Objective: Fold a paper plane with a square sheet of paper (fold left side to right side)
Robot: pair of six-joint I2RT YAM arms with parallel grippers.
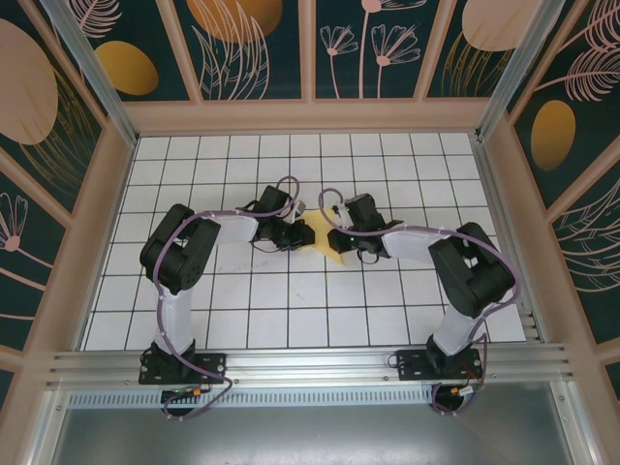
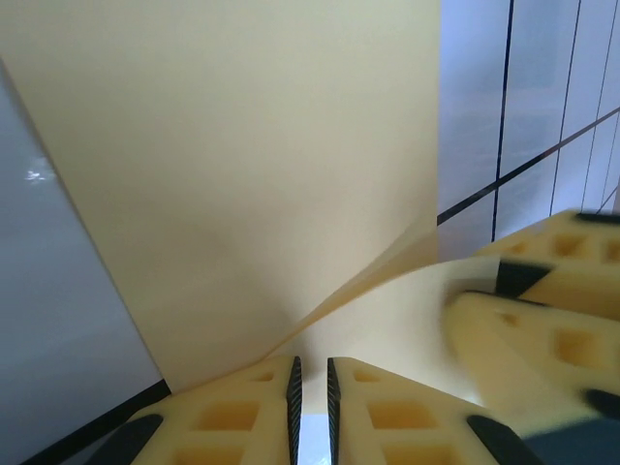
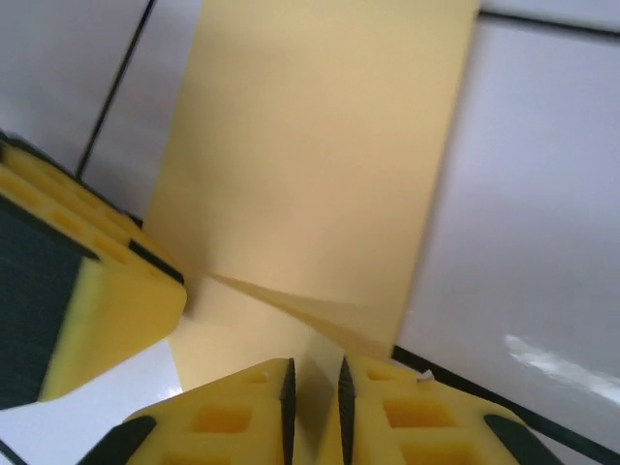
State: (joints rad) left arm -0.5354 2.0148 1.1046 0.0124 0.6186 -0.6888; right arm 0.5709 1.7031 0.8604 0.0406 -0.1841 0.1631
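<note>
Left wrist: square sheet of paper (image 2: 242, 165) creased at left tool (image 2: 311, 370).

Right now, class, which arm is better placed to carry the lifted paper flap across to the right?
Left, probably. The left gripper is part open at the raised flap of the paper, ready to carry it over. The right gripper sits close beside it, its grip unclear; it could hold the paper flat.

Black-and-white arms (image 1: 179, 254), lilac cables (image 1: 325, 215), yellow fingers (image 2: 232, 417)
</note>
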